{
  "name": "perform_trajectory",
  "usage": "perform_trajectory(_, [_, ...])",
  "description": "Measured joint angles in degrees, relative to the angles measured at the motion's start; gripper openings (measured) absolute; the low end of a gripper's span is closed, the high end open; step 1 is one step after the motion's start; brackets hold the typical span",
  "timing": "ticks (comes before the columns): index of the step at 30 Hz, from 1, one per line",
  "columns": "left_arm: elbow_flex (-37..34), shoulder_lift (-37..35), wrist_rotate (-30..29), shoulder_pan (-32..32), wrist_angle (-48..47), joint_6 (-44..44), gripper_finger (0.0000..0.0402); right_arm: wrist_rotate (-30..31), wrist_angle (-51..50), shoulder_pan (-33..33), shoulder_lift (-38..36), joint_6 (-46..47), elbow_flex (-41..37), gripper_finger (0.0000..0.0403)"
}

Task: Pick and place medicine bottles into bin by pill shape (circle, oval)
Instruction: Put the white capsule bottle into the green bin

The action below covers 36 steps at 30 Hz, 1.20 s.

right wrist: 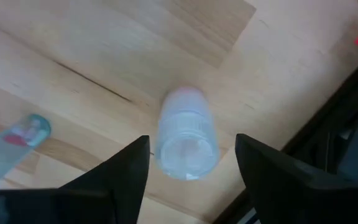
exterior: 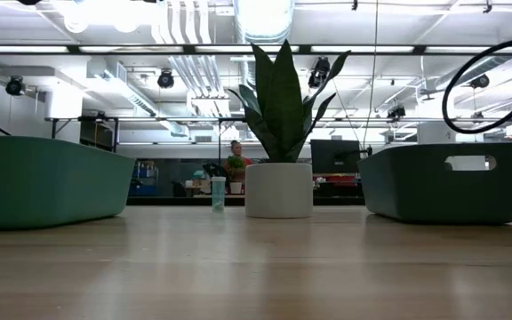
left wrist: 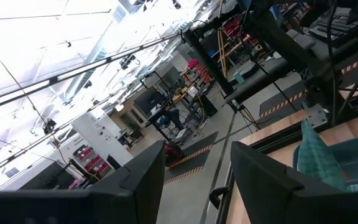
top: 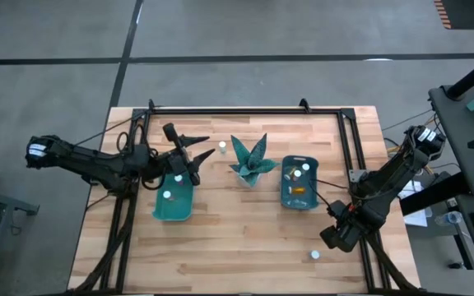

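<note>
Hovering with fingers apart, the right gripper [right wrist: 191, 168] frames a small translucent white-capped medicine bottle [right wrist: 186, 132] on the light wooden table [right wrist: 104, 56], untouched between them. Over the left teal plastic bin [top: 174, 205], the left gripper [left wrist: 194, 177] also stands apart, empty.

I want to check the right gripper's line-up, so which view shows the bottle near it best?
The right wrist view: the white-capped bottle fills the space between the open right gripper fingers, standing on the table. The high view has it hidden under the right gripper. The low and left wrist views do not show it.
</note>
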Motion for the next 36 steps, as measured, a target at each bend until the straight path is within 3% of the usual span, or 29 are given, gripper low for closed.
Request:
perform_trajectory(10, [0.0,0.0,0.0,0.0,0.0,-0.1,0.0167,1.0,2.8,0.0,0.0,-0.7,0.0,0.0125])
perform_trajectory(18, [0.0,0.0,0.0,-0.1,-0.1,-5.2,0.0167,4.5,1.3,0.0,-1.6,-7.2,3.0,0.0123])
perform_trajectory(22, [0.0,0.0,0.0,-0.2,-0.8,-9.9,0.0167,10.4,-2.5,0.0,-3.7,-11.8,7.1,0.0133])
perform_trajectory(26, [0.0,0.0,0.0,-1.0,-2.2,-14.7,0.0167,25.8,0.0,0.0,-5.8,-25.2,10.2,0.0134])
perform_trajectory(30, [-0.1,0.0,0.1,-3.2,-2.1,-16.7,0.0167,38.5,11.9,-0.8,-9.2,-45.8,10.2,0.0128])
perform_trajectory(33, [-0.1,0.0,0.1,-5.4,-2.1,-16.7,0.0167,41.5,22.7,-1.6,-11.4,-63.4,10.0,0.0127])
perform_trajectory(36, [-0.1,0.0,0.1,-7.6,-2.1,-16.8,0.0167,39.2,38.7,-2.6,-13.5,-83.0,10.0,0.0127])
